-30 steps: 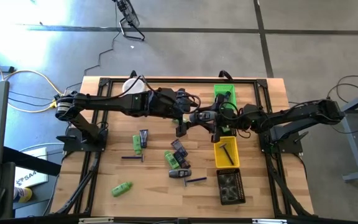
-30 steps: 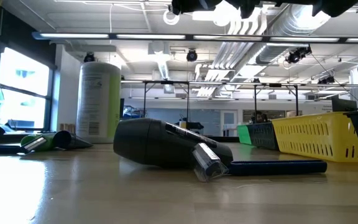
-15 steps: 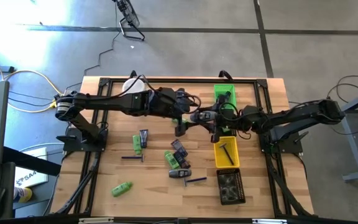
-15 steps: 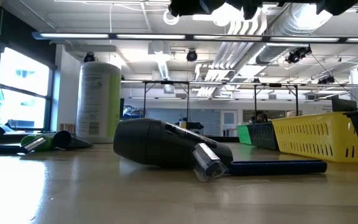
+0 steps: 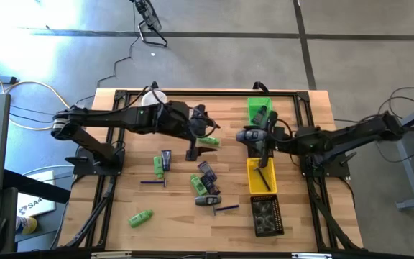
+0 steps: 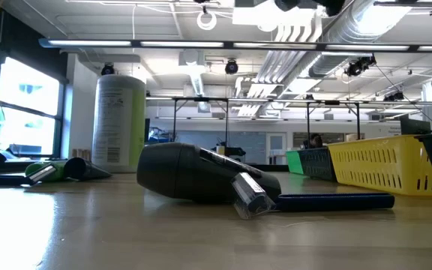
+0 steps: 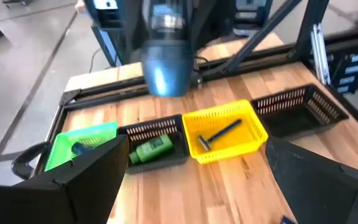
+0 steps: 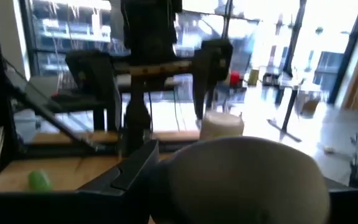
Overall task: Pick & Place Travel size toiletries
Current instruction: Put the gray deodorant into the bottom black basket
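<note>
Green mini bottle (image 5: 208, 141) now lies free beside my parted, empty left gripper (image 5: 192, 152), which has backed off from the right gripper (image 5: 259, 146), whose grip I cannot tell; handover abandoned, I judge.

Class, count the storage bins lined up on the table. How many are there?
4, in one row: green bin, black bin holding a green bottle, yellow bin, another black bin. From above, one is mostly hidden.

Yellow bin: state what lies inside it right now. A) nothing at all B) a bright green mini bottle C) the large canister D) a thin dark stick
D: in the left wrist view the yellow bin holds one thin dark stick, also visible from above.
</note>
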You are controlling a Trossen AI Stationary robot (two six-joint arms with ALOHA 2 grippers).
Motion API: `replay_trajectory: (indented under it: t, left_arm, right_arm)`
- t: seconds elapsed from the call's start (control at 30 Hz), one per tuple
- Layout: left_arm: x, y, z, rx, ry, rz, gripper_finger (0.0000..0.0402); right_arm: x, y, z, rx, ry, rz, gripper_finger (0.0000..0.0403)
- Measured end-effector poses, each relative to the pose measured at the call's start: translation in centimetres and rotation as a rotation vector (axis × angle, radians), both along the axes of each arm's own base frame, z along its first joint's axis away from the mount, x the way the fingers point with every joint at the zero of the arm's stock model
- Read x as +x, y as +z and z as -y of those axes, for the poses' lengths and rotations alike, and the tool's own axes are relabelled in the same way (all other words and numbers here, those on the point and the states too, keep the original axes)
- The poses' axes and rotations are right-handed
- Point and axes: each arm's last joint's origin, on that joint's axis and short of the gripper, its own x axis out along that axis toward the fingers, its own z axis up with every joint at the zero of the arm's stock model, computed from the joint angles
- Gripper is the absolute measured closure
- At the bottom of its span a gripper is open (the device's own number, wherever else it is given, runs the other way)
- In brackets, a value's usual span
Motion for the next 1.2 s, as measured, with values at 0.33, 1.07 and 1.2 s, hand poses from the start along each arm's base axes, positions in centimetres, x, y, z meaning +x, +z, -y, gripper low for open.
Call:
replay_trajectory:
  t: [0.33, 1.07, 1.2]
  left_arm:
    - [-3.2, -4.8, 0.1, -0.097, 0.031, 0.100, 0.0032]
    - [-7.4, -7.4, 0.2, -0.148, 0.045, 0.146, 0.0032]
    - [-7.4, -7.4, 0.2, -0.148, 0.045, 0.147, 0.0032]
  right_arm:
    - [-2.0, -1.6, -3.6, 0.209, 0.116, -0.155, 0.0203]
    - [-3.3, -8.6, -11.1, 0.703, 0.238, -0.637, 0.0199]
    - [-3.4, -10.1, -12.4, 0.793, 0.242, -0.748, 0.0201]
